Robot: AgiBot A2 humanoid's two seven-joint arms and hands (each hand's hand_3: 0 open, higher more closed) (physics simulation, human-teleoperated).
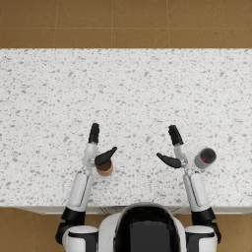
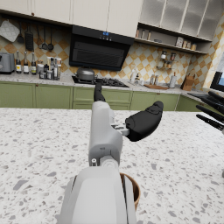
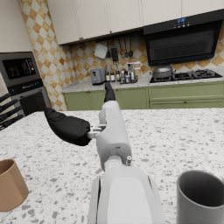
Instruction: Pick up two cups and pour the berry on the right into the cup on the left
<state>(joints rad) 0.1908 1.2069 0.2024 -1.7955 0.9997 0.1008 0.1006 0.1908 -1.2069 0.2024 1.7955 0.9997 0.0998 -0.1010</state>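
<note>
The left robot hand (image 1: pixel 97 147) hovers with fingers spread, holding nothing, just above the brown cup (image 1: pixel 104 168) standing on the speckled bench (image 1: pixel 128 88). The right robot hand (image 1: pixel 173 148) is likewise spread and empty; the grey cup (image 1: pixel 205 158) stands just beside its wrist, a red berry (image 1: pixel 204 160) inside.
</note>
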